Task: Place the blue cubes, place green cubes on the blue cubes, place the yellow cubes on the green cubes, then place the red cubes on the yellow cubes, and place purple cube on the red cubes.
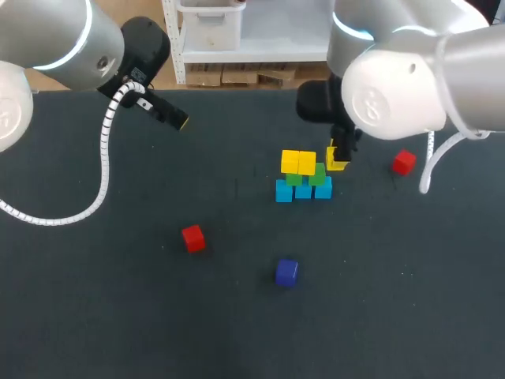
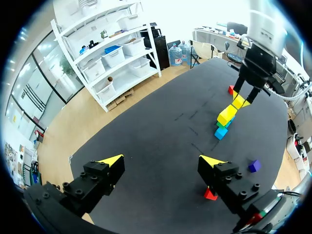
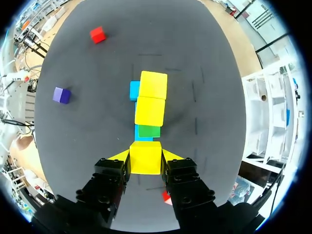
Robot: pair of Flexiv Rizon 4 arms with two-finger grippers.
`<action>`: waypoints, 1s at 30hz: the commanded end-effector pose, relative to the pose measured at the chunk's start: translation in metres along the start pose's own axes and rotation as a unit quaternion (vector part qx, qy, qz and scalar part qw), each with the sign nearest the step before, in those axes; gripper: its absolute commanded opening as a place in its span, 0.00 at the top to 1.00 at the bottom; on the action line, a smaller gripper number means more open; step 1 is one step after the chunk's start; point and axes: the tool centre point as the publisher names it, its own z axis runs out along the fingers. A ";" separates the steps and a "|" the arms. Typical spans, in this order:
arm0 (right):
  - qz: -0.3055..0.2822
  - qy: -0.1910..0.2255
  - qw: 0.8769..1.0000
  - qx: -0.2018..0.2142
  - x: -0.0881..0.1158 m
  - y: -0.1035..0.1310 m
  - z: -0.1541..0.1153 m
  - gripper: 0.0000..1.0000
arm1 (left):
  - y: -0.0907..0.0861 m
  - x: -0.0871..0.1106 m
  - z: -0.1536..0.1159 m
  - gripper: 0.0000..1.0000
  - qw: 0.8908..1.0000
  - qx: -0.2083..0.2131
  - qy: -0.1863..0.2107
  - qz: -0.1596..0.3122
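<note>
Three blue cubes form a row on the dark table, with green cubes on them and two yellow cubes on top. My right gripper is shut on a third yellow cube, held just right of the stack, level with the yellow layer. In the right wrist view the stacked yellow cubes and a green cube lie straight ahead of the fingers. One red cube sits front left, another right of the stack. The purple cube lies in front. My left gripper hangs open and empty at the back left.
In the left wrist view the open left gripper is over bare table, with the red cube beside one finger and the purple cube farther off. The table's back edge runs close behind the left gripper.
</note>
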 end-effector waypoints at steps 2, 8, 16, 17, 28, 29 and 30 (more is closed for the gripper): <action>0.010 0.000 1.000 -0.012 -0.002 -0.008 0.003 1.00 | 0.001 0.001 0.000 0.00 1.000 0.002 -0.001 0.001; 0.013 -0.001 1.000 -0.015 -0.005 -0.012 0.005 1.00 | 0.001 0.001 0.000 0.00 1.000 0.002 -0.001 0.001; 0.008 -0.004 1.000 -0.021 -0.010 -0.017 0.011 1.00 | 0.001 0.001 0.000 0.00 1.000 0.002 -0.001 0.001; 0.007 -0.005 1.000 -0.022 -0.010 -0.017 0.011 1.00 | 0.001 0.001 0.000 0.00 1.000 0.002 -0.001 0.001; 0.003 -0.006 1.000 -0.028 -0.012 -0.019 0.015 1.00 | 0.001 0.001 0.000 0.00 1.000 0.002 -0.001 0.001; 0.002 -0.006 1.000 -0.028 -0.012 -0.019 0.014 1.00 | 0.001 0.001 0.000 0.00 1.000 0.002 -0.001 0.001; 0.002 -0.006 1.000 -0.028 -0.012 -0.018 0.014 1.00 | 0.001 0.001 0.000 0.00 1.000 0.002 -0.001 0.001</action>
